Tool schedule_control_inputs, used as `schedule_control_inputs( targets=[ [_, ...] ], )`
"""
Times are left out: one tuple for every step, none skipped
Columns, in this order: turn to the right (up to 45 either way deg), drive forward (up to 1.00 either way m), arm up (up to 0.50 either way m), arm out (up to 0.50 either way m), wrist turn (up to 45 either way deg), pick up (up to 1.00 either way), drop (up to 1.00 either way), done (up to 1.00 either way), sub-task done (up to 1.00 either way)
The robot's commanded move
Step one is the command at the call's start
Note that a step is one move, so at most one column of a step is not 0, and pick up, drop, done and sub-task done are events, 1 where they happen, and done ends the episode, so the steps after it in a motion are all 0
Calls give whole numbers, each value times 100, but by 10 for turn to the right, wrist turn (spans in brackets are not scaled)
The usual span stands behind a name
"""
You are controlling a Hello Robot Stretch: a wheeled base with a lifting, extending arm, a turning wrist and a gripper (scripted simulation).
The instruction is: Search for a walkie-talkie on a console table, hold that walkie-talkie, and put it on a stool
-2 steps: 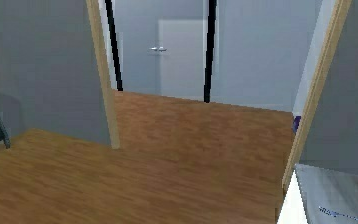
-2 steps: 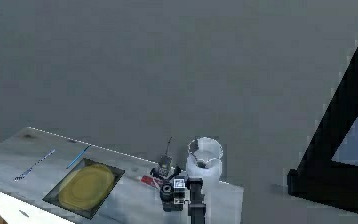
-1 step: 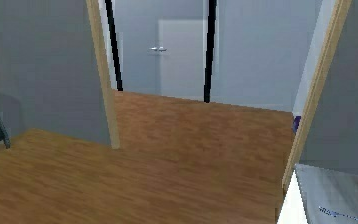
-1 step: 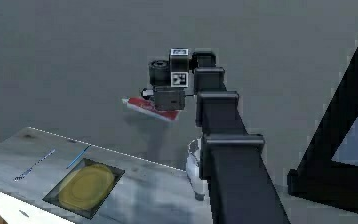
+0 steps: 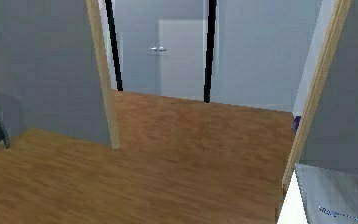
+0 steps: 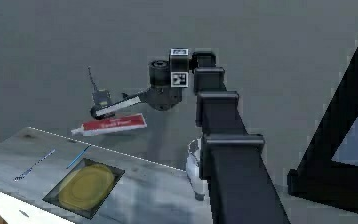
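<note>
Walkie-talkie [image 6: 96, 97] secure?
— I can't tell whether the gripper [image 6: 112, 104] has it. It sits at the fingertips, a red flat thing [image 6: 112, 125] just beneath. If my grasp is loose, retracting could drop it beside the table [image 6: 17, 160].

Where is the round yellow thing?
In the arm side view's lower left, the round yellow thing lies on the pale table, below the red flat thing.

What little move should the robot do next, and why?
Probably draw the arm back in: the gripper holds the small dark walkie-talkie, antenna up, clear of the console table, and a doorway ahead offers a way to look for a stool.
</note>
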Motion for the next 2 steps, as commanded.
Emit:
schedule_control_inputs(
  targets=[
    [0, 0, 0, 0, -450, 0, 0, 0, 0],
    [0, 0, 0, 0, -330, 0, 0, 0, 0]
  ],
)
